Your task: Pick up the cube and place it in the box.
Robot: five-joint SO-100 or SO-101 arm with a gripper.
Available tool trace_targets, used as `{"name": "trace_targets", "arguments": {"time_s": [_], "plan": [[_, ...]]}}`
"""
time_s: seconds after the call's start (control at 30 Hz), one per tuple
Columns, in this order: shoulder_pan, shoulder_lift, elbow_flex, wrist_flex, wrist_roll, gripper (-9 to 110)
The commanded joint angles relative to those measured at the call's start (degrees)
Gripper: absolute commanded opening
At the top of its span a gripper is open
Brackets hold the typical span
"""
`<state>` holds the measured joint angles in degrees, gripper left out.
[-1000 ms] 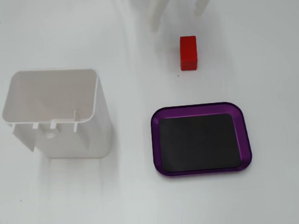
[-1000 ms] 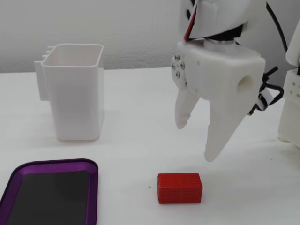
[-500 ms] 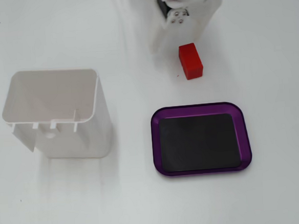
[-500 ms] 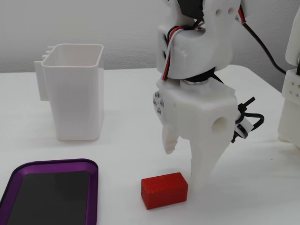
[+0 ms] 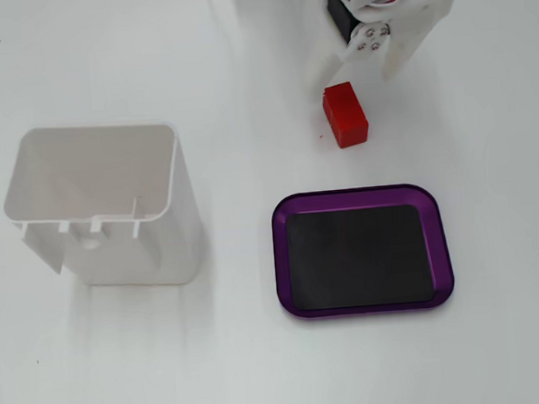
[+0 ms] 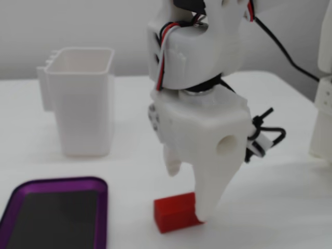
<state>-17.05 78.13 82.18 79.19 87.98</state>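
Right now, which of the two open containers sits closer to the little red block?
The purple tray, shallow with a black inside, lies just below the red block in a fixed view; the tall white container stands farther left.

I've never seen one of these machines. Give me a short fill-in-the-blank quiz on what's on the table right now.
1. The cube is coloured ____.
2. The tray has a purple rim and a ____ inside.
3. In the fixed view from above, the white container stands to the ____ of the tray.
4. The cube lies on the table, so the tray is ____.

Missing words: red; black; left; empty
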Motion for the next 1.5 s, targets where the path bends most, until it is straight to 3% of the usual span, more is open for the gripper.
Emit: {"name": "trace_targets", "arguments": {"time_s": [0.0, 0.4, 0.5, 0.6, 0.7, 0.9, 1.0, 1.2, 1.33, 1.47], "plan": [[-0.35, -0.44, -0.70, -2.81, 0.62, 27], [-0.44, -6.77, 2.20, -8.96, 0.44, 27], [-0.44, -6.77, 2.20, -8.96, -0.09, 18], [-0.35, -6.86, 2.20, -8.26, -0.70, 0], [-0.35, -6.77, 2.37, -8.88, -4.04, 1], [-0.18, -1.32, -1.67, -1.67, -26.63, 0], [-0.18, 4.04, -5.19, 1.93, -33.22, -1], [-0.18, 14.15, -7.29, 1.76, -51.86, -1], [-0.09, 17.05, -6.59, -9.67, -67.41, 0], [0.00, 15.91, -6.42, -19.34, -75.50, 0]]}}
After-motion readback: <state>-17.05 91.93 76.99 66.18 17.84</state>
